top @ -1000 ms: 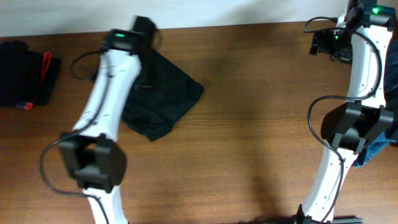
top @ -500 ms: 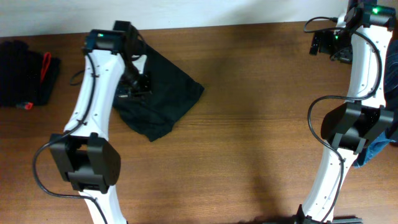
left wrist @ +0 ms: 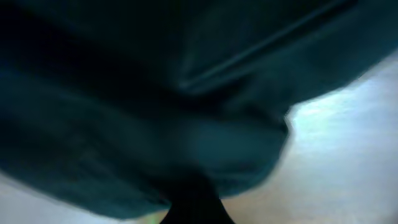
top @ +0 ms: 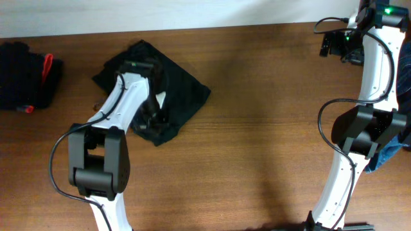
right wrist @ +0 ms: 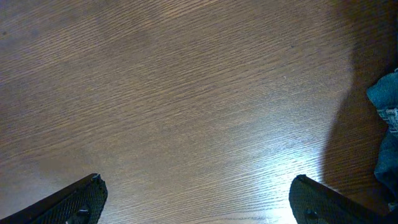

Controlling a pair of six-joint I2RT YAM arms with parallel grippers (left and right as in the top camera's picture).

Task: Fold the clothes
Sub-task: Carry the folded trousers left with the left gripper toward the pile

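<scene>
A black garment (top: 186, 90) from the clothes lies crumpled on the wooden table (top: 257, 128), left of centre. My left gripper (top: 153, 115) is down on its lower half, shut on the fabric. In the left wrist view the dark cloth (left wrist: 155, 93) fills the frame and bunches at the closed gripper (left wrist: 196, 205). My right gripper (right wrist: 199, 199) stands open over bare wood at the far right corner, its fingers (right wrist: 74, 199) wide apart with nothing between them. Blue denim (right wrist: 388, 112) lies just to its right.
A black pile of fabric (top: 26, 74) with a red strap (top: 46, 67) sits at the far left. More blue denim (top: 392, 154) hangs at the table's right edge beside the right arm (top: 372, 77). The table's back edge meets a white wall.
My left arm swung from over the garment's middle down onto its front part and its gripper went from open to shut on the cloth. The right arm has stayed still.
</scene>
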